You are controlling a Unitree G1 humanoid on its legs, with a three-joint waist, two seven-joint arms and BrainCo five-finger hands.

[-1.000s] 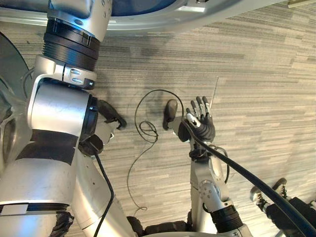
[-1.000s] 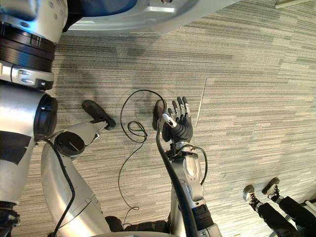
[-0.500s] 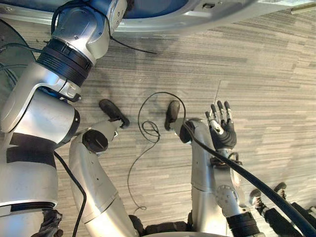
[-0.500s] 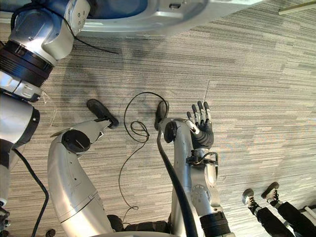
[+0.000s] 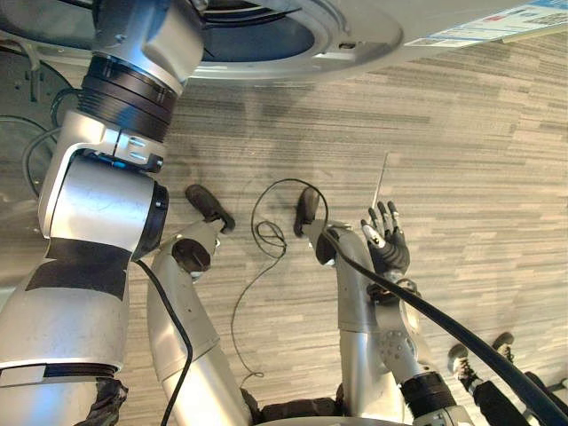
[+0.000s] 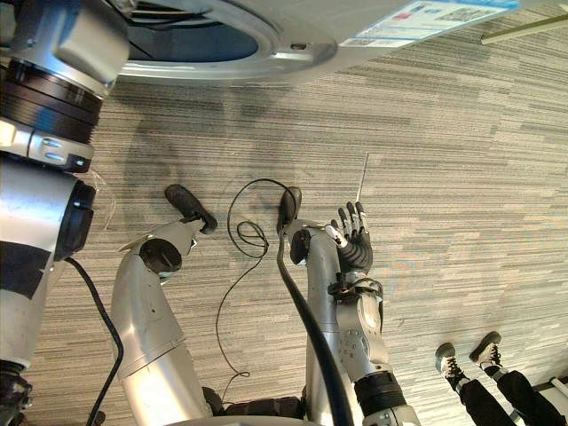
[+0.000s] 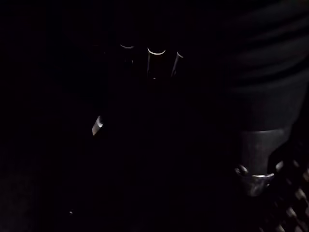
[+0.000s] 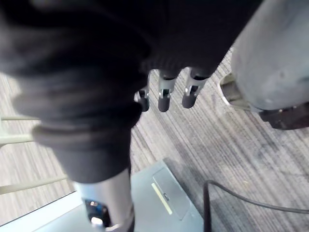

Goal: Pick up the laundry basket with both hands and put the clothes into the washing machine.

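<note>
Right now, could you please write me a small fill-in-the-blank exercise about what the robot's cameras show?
1. The right hand hangs above the floor; it is ____ and holds nothing.
2. The opening of the washing machine is ____ in shape.
3. A person's shoes stand at the lower ____ of the eye views.

Missing words: open; round; right.

Grey washing machine (image 5: 364,35), round port open
</note>
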